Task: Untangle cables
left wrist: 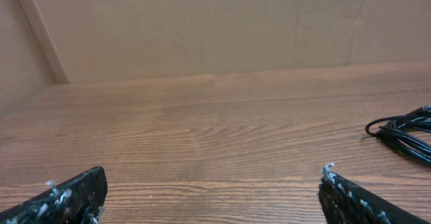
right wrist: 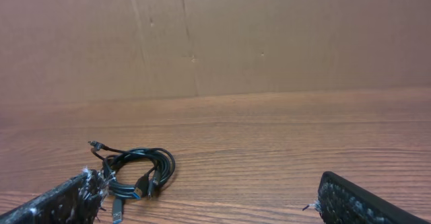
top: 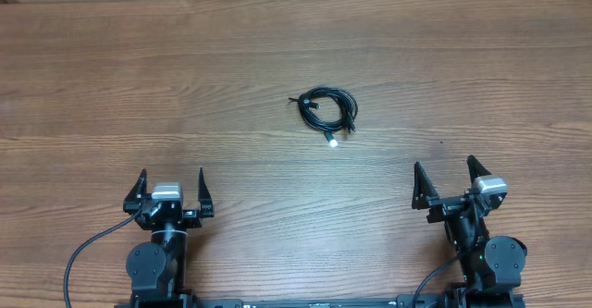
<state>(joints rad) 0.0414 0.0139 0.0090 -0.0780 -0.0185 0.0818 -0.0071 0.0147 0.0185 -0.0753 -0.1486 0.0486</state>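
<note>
With left gripper and right gripper both gaping empty by the near edge, grabbing the coiled cables wholesale could cinch them tighter.

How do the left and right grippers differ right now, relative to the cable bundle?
The right gripper sits nearer the cables than the left gripper. The left gripper points straight ahead; the right gripper is angled slightly leftward. Both are open and empty.
</note>
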